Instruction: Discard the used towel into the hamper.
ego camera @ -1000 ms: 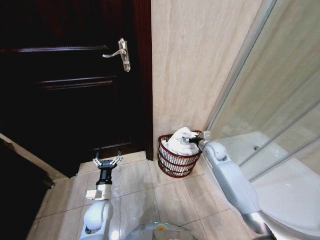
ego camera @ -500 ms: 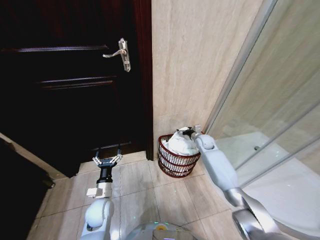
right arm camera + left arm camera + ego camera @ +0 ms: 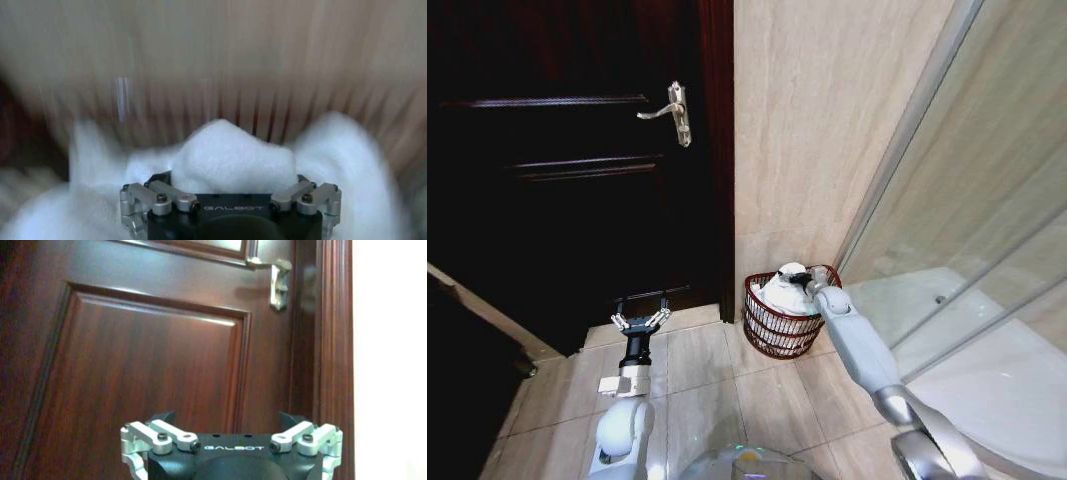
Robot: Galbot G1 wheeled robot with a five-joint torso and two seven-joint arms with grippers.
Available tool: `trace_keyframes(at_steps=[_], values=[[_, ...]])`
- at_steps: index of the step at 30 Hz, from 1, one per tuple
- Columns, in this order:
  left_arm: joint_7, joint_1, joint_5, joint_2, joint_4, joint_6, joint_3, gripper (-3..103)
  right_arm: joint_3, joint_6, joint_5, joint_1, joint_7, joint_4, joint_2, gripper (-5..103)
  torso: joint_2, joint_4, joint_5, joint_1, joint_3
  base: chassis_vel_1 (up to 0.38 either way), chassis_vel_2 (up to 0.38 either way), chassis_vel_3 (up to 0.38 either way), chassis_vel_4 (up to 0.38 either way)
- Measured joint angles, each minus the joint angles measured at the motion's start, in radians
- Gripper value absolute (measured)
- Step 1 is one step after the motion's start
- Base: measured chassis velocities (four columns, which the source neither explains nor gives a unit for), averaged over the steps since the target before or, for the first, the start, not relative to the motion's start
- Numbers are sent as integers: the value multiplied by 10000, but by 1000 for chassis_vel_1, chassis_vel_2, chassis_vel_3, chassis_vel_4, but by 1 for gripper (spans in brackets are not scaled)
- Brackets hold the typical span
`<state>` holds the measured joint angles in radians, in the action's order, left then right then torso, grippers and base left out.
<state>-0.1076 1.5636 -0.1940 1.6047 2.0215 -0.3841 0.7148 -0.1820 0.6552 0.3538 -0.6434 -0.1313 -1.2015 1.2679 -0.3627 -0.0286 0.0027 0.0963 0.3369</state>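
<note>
Currently, from your left across to your right:
Left gripper [image 3: 639, 323]: it hangs low in front of the dark door [image 3: 567, 170], fingers spread and holding nothing. You can treat it as parked, kept well apart from the hamper so the working arm has room.
Door handle [image 3: 674, 110]: above and ahead of that idle claw, touching nothing.
Hamper [image 3: 772, 325]: a dark reddish-brown wire basket, round, wider at the rim than at the base. It stands on the floor tiles [image 3: 727, 390] against the beige wall [image 3: 817, 140], directly under your right claw.
Towel [image 3: 779, 292]: white, soft and bunched, it heaps above the rim, most of it already inside the basket. In the right wrist view a peak of cloth [image 3: 230, 155] rises between the fingers.
Right gripper [image 3: 801, 281]: at the hamper's top, buried in the towel. It is pressing down on that fold with open fingers, probably so the cloth lands inside rather than spilling over.
Glass shower screen [image 3: 967, 200]: just beyond the right arm.
</note>
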Motion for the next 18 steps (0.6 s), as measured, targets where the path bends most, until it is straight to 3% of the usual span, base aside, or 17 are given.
trace_keyframes(at_steps=[1, 2, 4, 5, 7, 8, 11, 18], values=[[-1, -5, -49, -6, -3, -15, 11, 100, 3, 549, 54, 36, 120, -99, -3, 100, 6, -24, 3, 14, 2, 0, 0, 0, 0], [-1, -5, -49, -6, -3, -15, 11, 100, 3, 549, 54, 36, 120, -99, -3, 100, 6, -24, 3, 14, 2, 0, 0, 0, 0], [-20, 27, -140, -76, -30, -19, 31, 100, -5, 784, 116, 101, 316, -296, -60, 100, -2, -14, -46, -1, -18, 0, 0, 0, 0], [-24, 54, -182, -145, -61, -23, 39, 100, 2, 803, 78, 95, 356, -306, -58, 100, -1, -20, -17, 1, -14, 0, 0, 0, 0], [-36, 47, -196, -180, -90, -27, 43, 100, 3, 768, 42, 89, 392, -300, -39, 100, -1, -20, -8, 1, -15, 0, 0, 0, 0], [-64, 37, -204, -232, -186, -33, 43, 100, -41, 699, 10, 101, 451, -203, 15, 100, -5, -16, -35, -1, -19, 0, 0, 0, 0], [-82, -13, -191, -258, -310, -56, 18, 100, -72, 563, -39, 162, 436, 133, 173, 100, -8, -18, -20, -1, -20, 0, 0, 0, 0], [-98, -160, -132, -342, -371, 19, -95, 100, 2, 752, -145, 633, 31, 1021, 418, 100, -11, -17, -31, -4, -23, 0, 0, 0, 0]])
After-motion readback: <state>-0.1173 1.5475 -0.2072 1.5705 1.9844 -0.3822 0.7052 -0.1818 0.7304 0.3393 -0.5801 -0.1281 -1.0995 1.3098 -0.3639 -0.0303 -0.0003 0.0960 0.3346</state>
